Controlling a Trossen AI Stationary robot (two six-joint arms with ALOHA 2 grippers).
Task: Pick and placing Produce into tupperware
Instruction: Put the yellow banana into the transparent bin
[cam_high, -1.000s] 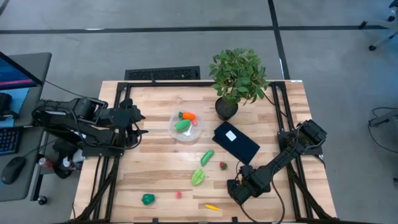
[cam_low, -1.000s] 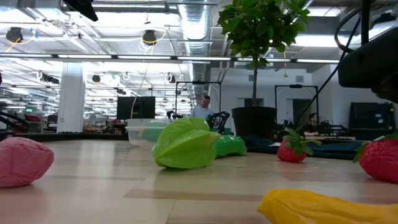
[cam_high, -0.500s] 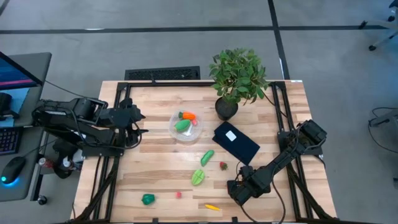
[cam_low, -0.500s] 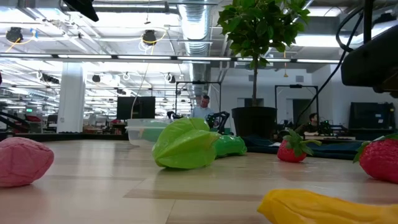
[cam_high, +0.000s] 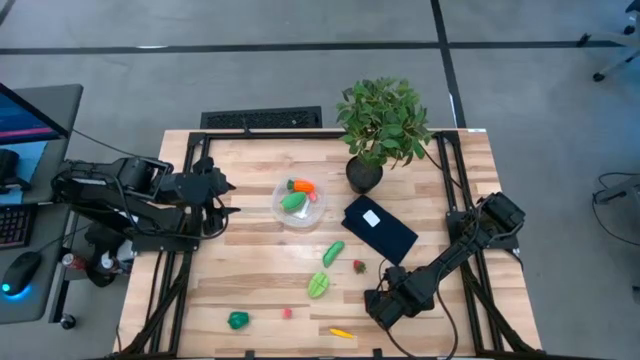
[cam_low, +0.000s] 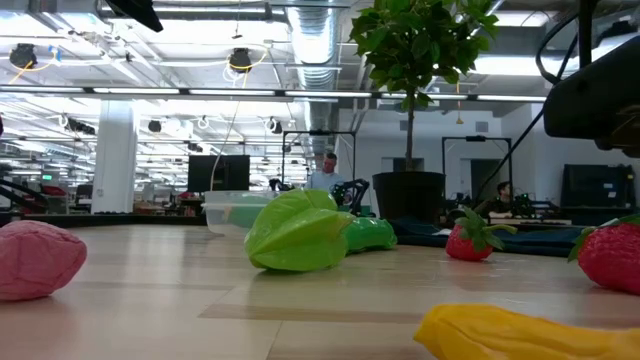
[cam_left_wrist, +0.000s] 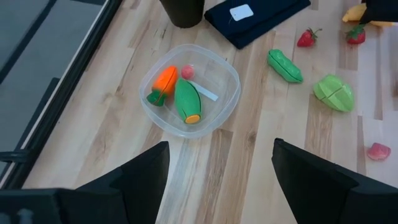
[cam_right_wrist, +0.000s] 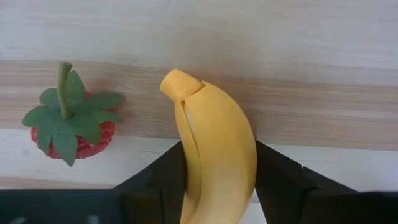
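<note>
The clear round tupperware (cam_high: 298, 203) stands mid-table and holds an orange carrot (cam_left_wrist: 163, 82), a green cucumber (cam_left_wrist: 187, 102) and a small red piece. Loose produce lies on the near half of the table: a green pod (cam_high: 333, 252), a strawberry (cam_high: 358, 266), a pale green fruit (cam_high: 318, 286), a green pepper (cam_high: 237, 320) and a small yellow piece (cam_high: 341, 332). My right gripper (cam_high: 385, 305) stands low near the front right, shut on a yellow banana (cam_right_wrist: 214, 137), with a second strawberry (cam_right_wrist: 71, 127) beside it. My left gripper (cam_left_wrist: 217, 180) hovers open, left of the tupperware. My right gripper pinches the banana's two sides (cam_right_wrist: 189, 171) between its two fingers, which lie across its body. The fingers come from above, pointing down. The banana lies on the tabletop, and its stalk end (cam_right_wrist: 180, 84) sticks out beyond the fingers.
A potted plant (cam_high: 380, 125) stands at the far right. A dark blue flat rectangle with a white label (cam_high: 380, 228) lies between it and my right gripper. A small pink piece (cam_high: 287, 313) lies near the front edge. Bare wood lies along the table's left side.
</note>
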